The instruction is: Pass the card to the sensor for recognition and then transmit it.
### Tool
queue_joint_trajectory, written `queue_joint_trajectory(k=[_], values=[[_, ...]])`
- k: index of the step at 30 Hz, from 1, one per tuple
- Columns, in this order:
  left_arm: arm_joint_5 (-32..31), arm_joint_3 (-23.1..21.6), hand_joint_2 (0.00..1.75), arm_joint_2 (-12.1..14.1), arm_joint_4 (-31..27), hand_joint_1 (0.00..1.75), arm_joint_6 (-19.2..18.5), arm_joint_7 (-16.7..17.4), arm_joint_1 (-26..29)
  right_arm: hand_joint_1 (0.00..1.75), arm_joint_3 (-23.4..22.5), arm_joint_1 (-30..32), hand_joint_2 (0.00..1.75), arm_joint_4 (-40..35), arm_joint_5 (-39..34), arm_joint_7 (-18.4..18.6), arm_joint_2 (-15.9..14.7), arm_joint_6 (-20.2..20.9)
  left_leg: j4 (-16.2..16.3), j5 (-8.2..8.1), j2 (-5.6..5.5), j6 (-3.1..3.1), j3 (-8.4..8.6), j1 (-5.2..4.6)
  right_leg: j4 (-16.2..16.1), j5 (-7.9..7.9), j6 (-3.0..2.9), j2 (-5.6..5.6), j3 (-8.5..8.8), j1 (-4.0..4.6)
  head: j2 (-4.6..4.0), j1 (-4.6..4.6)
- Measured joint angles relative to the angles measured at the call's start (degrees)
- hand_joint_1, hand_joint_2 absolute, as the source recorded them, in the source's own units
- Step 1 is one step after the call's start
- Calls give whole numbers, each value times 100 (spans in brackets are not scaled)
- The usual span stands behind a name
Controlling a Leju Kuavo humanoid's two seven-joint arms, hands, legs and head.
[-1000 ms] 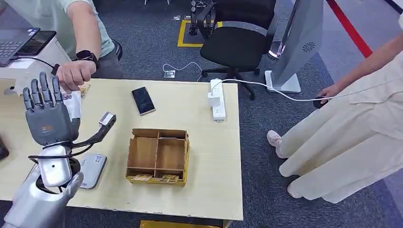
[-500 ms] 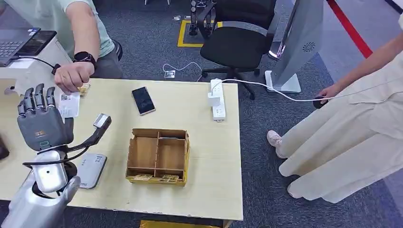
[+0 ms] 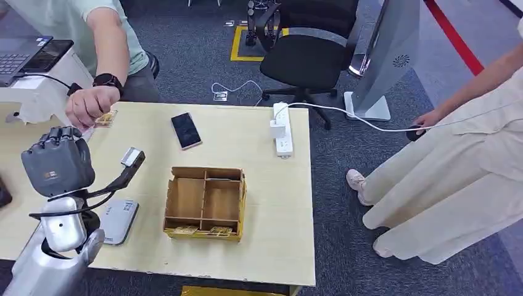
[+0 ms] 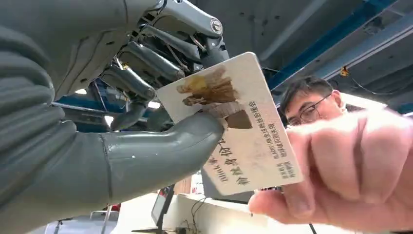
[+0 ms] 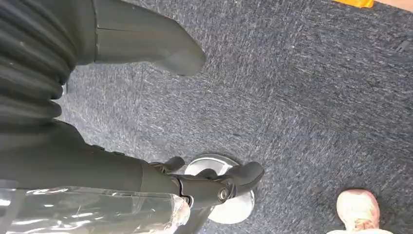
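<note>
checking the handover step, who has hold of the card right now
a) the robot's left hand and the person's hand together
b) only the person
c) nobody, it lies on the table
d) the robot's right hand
a: in the left wrist view the left hand pinches the card between thumb and fingers while the person's hand grips its other edge.

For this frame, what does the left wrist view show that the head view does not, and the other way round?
Left wrist view alone: the card with its printed face, pressed between the left hand's thumb and fingers, while a person's fingers pinch its far edge.

Head view alone: the table, the card reader, the divided cardboard box and the phone.

Both: the left hand meeting the person's hand.
</note>
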Motion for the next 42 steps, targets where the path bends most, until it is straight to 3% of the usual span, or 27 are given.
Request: queue_joint_trajectory(k=[8,13,14,17,18,19,21,25,30,32,34,37,42], values=[[0,0,175,-42,0,175,140,-171,0,0,0,0,175,0,17,0,0,-4,0,0,0,0,0,0,0,0,0,1,0,0,0,0],[0,171,175,-306,0,175,190,-739,23,0,-9,0,175,0,20,0,0,-7,0,0,0,0,-1,-1,-1,0,0,1,0,-1,2,0],[9,230,175,-403,0,175,212,-1018,33,0,-11,1,175,2,15,0,0,-9,0,0,1,0,0,-2,-2,0,1,1,0,-1,2,-2],[81,1050,175,-1436,-96,175,133,-2859,32,0,-24,5,175,-4,-55,2,0,-7,1,4,-14,8,-6,-7,-3,2,12,-10,0,-8,2,-2],[158,1332,175,-1763,-147,175,15,-3302,32,0,-24,3,175,-7,-85,2,0,-7,1,4,-10,8,-8,-8,-3,7,17,-5,1,-8,2,15],[207,1553,175,-2010,-186,175,-44,-3501,29,0,-24,5,175,-7,-98,2,0,-7,2,3,0,10,-6,-8,-4,9,19,6,-1,-8,2,24],[234,1916,175,-2366,-253,175,-85,-3587,6,0,-37,12,175,-7,-105,15,0,-7,3,2,6,11,-3,-12,-5,11,22,14,-4,-11,2,13],[243,2276,175,-2811,-324,175,-105,-3617,3,0,-48,11,175,-7,-122,15,0,-7,3,2,-7,12,-5,-11,-5,10,22,-3,-3,-11,2,9],[694,2584,175,-3189,-378,175,-427,-3913,-17,0,-52,16,175,-9,-193,15,0,-7,3,3,-2,11,-4,-10,-4,11,22,0,-3,-10,2,9],[1293,2785,175,-3445,-496,175,-879,-4129,-40,0,-59,20,175,-44,-286,17,0,13,3,5,-3,14,-4,-10,-4,10,22,-1,-3,-10,0,11],[1851,2937,175,-3635,-607,175,-1230,-4175,-57,0,-68,26,175,-87,-360,20,0,43,3,5,-2,14,-5,-11,-5,11,23,-1,-3,-11,0,11],[3160,3180,175,-3833,-651,175,-1689,-4164,-152,0,-96,32,175,-144,-433,20,0,90,4,5,-2,15,-5,-12,-5,11,23,0,-3,-11,2,11],[4738,3574,175,-3949,-689,175,-1884,-3542,-254,0,-190,39,175,-201,-385,-7,0,168,4,5,-2,14,-4,-11,-5,11,23,0,-3,-11,2,9]])
